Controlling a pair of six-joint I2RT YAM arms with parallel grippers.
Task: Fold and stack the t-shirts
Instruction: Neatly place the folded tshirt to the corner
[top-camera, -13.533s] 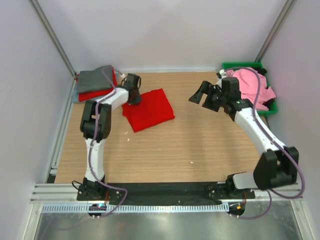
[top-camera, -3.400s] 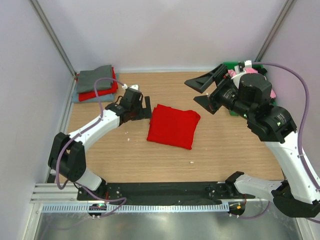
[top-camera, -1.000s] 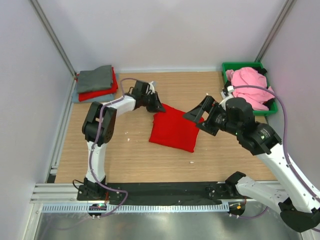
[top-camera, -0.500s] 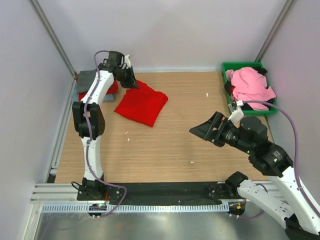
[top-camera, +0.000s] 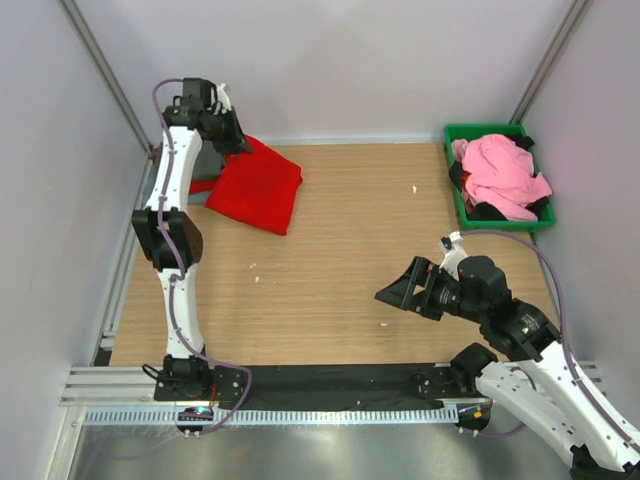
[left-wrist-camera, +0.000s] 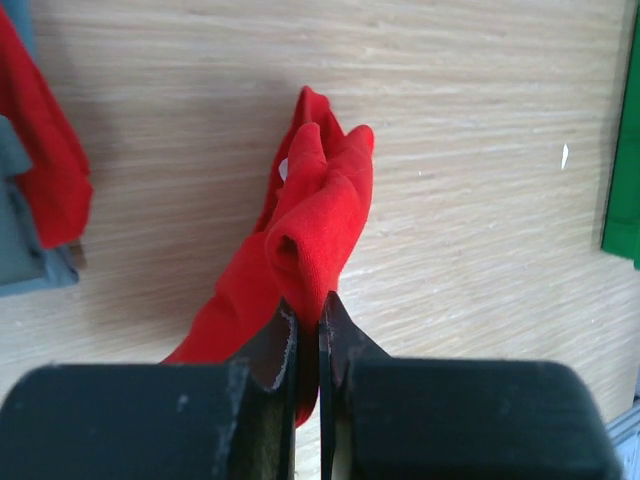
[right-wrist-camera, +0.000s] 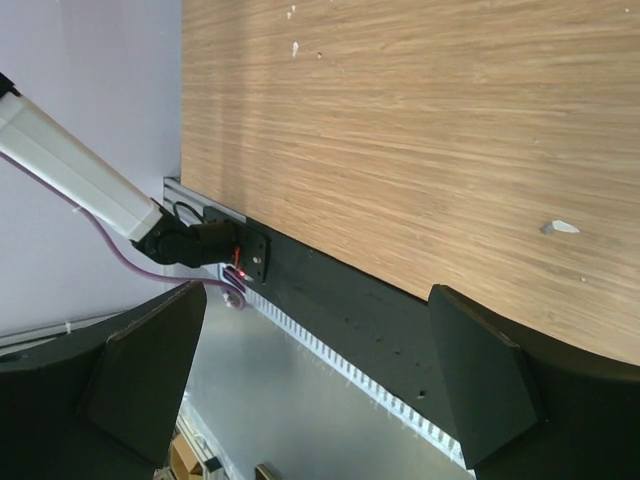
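My left gripper (top-camera: 235, 140) is shut on the folded bright red t-shirt (top-camera: 256, 186) and holds it lifted at the back left, its far edge over the stack (top-camera: 200, 172) of folded grey and red shirts, which it partly hides. In the left wrist view the red cloth (left-wrist-camera: 305, 240) hangs pinched between my fingers (left-wrist-camera: 280, 345), with the stack's edge (left-wrist-camera: 30, 200) at the left. My right gripper (top-camera: 395, 295) is open and empty, above the table's front right. Pink and dark shirts (top-camera: 500, 175) lie in the green bin (top-camera: 458, 200).
The green bin stands at the back right corner. White wall panels and metal posts close in the table on three sides. A black rail (right-wrist-camera: 400, 330) and metal frame run along the near edge. Small white scraps (top-camera: 414, 188) lie on the wood.
My left arm has carried the red shirt further back and left, over the edge of the stack. My right arm has drawn back toward the front right.
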